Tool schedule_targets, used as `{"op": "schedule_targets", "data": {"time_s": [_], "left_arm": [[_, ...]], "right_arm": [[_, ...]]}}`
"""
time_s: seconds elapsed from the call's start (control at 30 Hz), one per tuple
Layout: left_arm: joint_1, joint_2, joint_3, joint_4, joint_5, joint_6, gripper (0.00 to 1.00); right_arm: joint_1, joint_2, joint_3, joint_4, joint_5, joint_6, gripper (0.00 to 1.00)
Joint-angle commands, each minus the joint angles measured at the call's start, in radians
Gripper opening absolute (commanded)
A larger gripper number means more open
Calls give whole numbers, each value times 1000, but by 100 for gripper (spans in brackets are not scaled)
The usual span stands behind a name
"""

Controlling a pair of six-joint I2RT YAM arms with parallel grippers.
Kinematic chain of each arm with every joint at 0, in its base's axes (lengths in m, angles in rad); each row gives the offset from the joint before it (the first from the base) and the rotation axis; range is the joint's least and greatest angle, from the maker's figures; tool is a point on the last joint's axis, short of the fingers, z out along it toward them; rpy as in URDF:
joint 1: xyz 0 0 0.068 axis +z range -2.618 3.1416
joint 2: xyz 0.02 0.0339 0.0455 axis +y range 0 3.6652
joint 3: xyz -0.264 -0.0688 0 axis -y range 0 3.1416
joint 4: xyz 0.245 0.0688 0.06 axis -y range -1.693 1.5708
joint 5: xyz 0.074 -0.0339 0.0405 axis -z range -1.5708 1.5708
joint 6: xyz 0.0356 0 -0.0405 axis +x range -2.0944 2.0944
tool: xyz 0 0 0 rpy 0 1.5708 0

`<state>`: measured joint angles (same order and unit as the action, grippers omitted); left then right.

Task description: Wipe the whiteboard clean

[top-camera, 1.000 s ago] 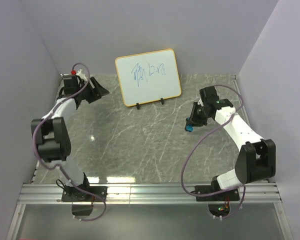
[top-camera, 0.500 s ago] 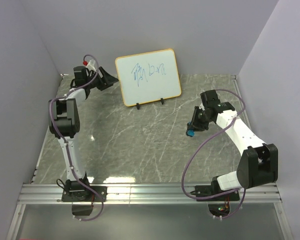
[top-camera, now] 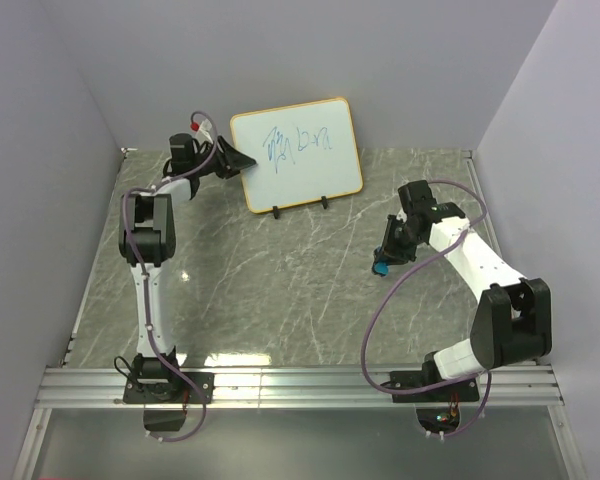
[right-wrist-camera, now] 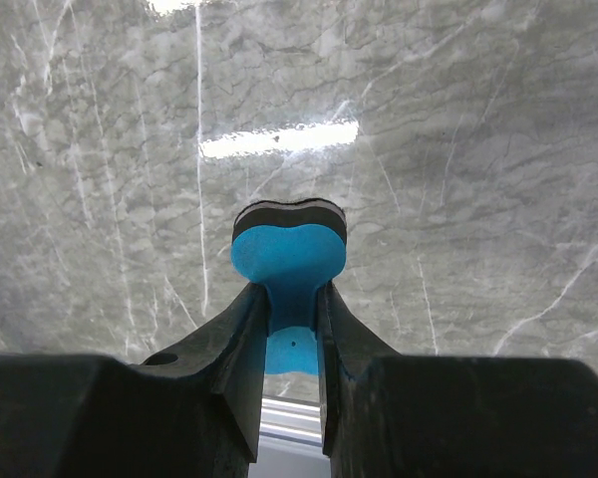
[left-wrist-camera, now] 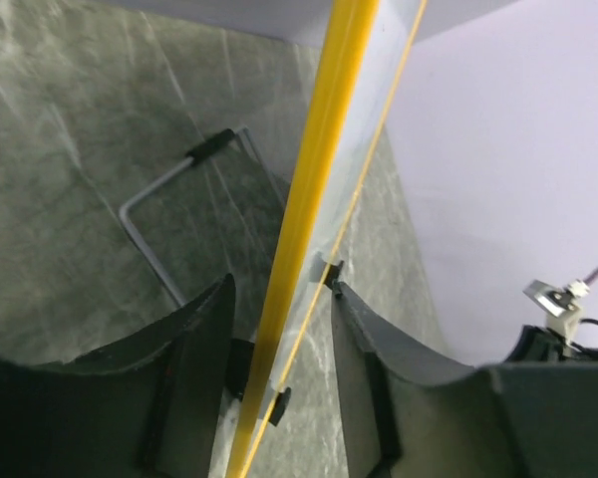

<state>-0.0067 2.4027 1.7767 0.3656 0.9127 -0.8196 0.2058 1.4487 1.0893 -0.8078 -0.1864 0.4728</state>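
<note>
The whiteboard stands upright on its two black feet at the back of the table, with blue scribbles on it. My left gripper is open at the board's left edge. In the left wrist view the yellow frame runs between my two fingers, with a gap on each side. My right gripper is on the right side of the table, low over it and far from the board. It is shut on the small blue eraser, whose dark pad faces away from the camera.
The board's wire stand rests on the marble table behind the board. Purple walls close in the back and both sides. An aluminium rail runs along the near edge by the arm bases.
My left arm has swung right from the back left corner to the board's left edge, and its fingers now straddle the frame. My right gripper has barely shifted, still holding the eraser.
</note>
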Motion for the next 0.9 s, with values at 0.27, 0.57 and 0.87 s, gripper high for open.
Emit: {"op": "schedule_targets", "data": {"time_s": [0.27, 0.57, 0.87], "left_arm": [[-30, 61, -92, 418, 129, -239, 19], [-32, -13, -299, 452, 133, -176, 0], [-61, -192, -539, 240, 138, 68, 0]], "right_arm": [[1, 10, 47, -42, 21, -56, 0], [1, 4, 44, -41, 16, -77, 0], [1, -4, 3, 18, -34, -63, 0]]}}
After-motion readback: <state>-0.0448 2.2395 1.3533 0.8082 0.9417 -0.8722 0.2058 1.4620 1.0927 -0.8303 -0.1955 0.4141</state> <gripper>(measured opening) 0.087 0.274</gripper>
